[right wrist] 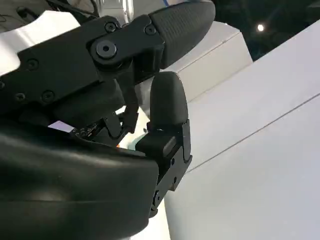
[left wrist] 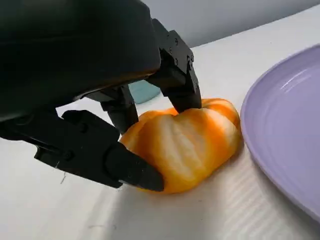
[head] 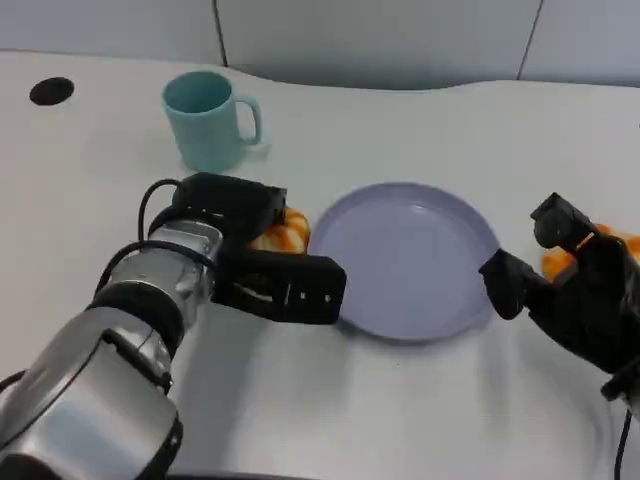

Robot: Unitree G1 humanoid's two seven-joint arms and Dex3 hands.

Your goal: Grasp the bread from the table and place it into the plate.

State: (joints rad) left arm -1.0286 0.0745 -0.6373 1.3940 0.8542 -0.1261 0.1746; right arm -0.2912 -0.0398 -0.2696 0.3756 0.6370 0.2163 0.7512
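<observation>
Bread at plate's left rim, left hand closing on it.

Left hand [left wrist: 125, 130] fingers straddle the bread [left wrist: 187, 142], touching it on the tabletop [head: 420, 120] just beside the lilac plate [head: 405, 250]; likely for a short lift across. Right hand [head: 575, 285] empty, fingers nearly closed, beside a second orange piece [head: 615, 245]. Teal mug [head: 208, 118] toward the far edge.

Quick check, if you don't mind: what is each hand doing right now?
Left hand: fingers closing around the bread, which sits on the table.
Right hand: empty.
</observation>
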